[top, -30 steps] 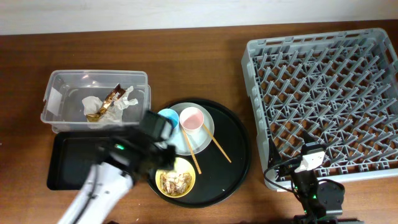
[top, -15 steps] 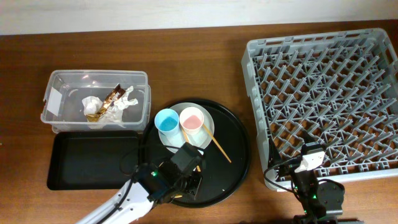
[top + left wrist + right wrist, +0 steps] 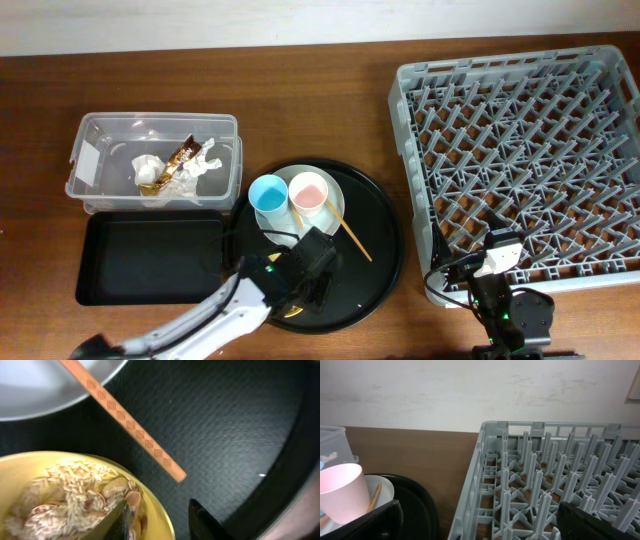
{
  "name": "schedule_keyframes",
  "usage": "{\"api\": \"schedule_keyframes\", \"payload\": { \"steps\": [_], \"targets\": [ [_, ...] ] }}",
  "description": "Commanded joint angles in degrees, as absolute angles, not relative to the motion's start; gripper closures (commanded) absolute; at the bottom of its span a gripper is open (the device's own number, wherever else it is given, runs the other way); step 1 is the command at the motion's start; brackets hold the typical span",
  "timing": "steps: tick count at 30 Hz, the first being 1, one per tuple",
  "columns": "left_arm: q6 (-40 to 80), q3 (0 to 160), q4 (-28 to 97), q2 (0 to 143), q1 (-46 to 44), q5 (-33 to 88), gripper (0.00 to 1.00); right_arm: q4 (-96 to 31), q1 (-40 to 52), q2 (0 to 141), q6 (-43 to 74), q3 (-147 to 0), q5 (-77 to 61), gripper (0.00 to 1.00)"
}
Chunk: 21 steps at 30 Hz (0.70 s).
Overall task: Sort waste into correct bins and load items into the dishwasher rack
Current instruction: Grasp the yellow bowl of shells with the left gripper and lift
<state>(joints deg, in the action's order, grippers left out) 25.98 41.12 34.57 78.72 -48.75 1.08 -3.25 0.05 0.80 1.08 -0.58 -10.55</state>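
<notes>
My left gripper (image 3: 315,272) is open low over the yellow bowl (image 3: 290,312) on the large round black tray. In the left wrist view the jaws (image 3: 162,522) straddle the bowl's rim (image 3: 150,505), one finger inside among the beige food scraps (image 3: 65,495), one outside. A chopstick (image 3: 125,420) lies beside it. The light-blue cup (image 3: 268,192) and pink cup (image 3: 308,192) stand on the pale plate (image 3: 330,222). A chopstick (image 3: 352,240) shows there too. The napkin (image 3: 150,167) and wrapper (image 3: 180,165) lie in the clear tub (image 3: 100,135). My right gripper (image 3: 497,262) is open and empty by the rack (image 3: 520,150).
The shallow black tray (image 3: 140,260) lies in front of the tub. The large round black tray (image 3: 385,250) holds the dishes. In the right wrist view the open jaws (image 3: 485,525) face the rack's far left corner, with the pink cup (image 3: 340,492) at left.
My left arm has swung right from beside the tub onto the round tray and come down over the yellow bowl, now covering most of it. The right arm has not moved.
</notes>
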Motion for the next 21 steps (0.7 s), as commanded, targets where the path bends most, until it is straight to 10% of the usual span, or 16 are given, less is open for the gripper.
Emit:
{"api": "schedule_keyframes", "payload": {
  "steps": [1,11,21],
  "targets": [
    [26.33,40.77,34.17,80.29,-48.97,1.67,0.73,-3.62,0.32,0.4,0.91,-0.32,-10.26,0.01],
    [26.3,41.08,34.65,80.27,-48.97,1.67,0.99,-3.62,0.32,0.4,0.91,-0.32,-10.26,0.01],
    [26.15,48.56,43.07,79.4,-48.97,1.06,1.0,-3.62,0.32,0.4,0.91,-0.32,-10.26,0.01]
  ]
}}
